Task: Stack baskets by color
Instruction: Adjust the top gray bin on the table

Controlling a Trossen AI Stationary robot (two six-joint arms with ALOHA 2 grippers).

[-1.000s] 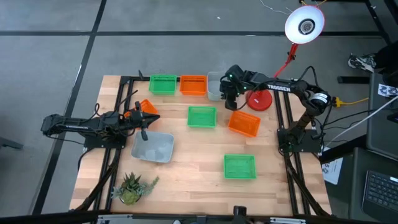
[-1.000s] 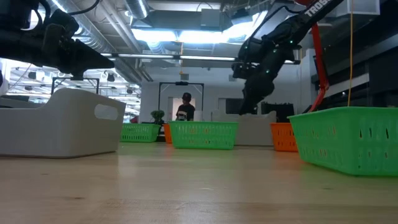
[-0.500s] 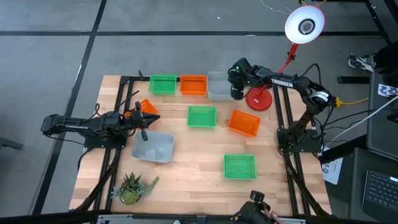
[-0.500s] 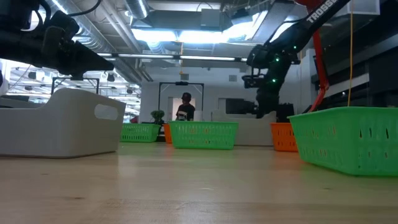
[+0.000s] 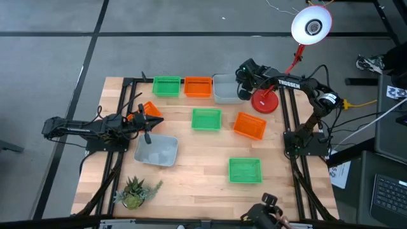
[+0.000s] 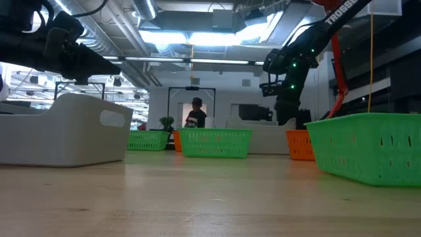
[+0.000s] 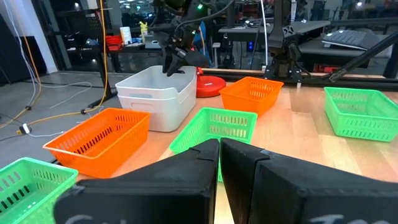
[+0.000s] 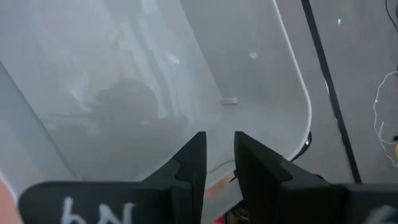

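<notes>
My right pincer (image 5: 243, 81) sits at the back of the table, at the right-hand edge of the far white basket (image 5: 224, 89), which stands last in the back row, just beside an orange basket (image 5: 198, 86) and near the red lamp base (image 5: 264, 102). In the right wrist view the two fingers (image 8: 186, 168) stand a narrow gap apart, with the basket's rim running into that gap. I therefore judge the pincer to be part open astride the basket's right wall, not clenched on it. The relation that governs the coming move is the bearing of its colour match. The near white basket (image 5: 156, 151) lies well apart from this pincer, toward the table's left side and its front. It is turned slightly off square to the table edge. The green basket (image 5: 206, 119) in the middle of the table lies roughly between the two white ones. A carry would thus run diagonally across the table, above that green basket. The far basket would then have to be turned a little to match the near one before nesting. My left pincer (image 5: 147, 135) is the nearer arm to that target. It hangs just beside the near white basket, fingers pressed together on nothing. I cannot find a third white basket in these views.
</notes>
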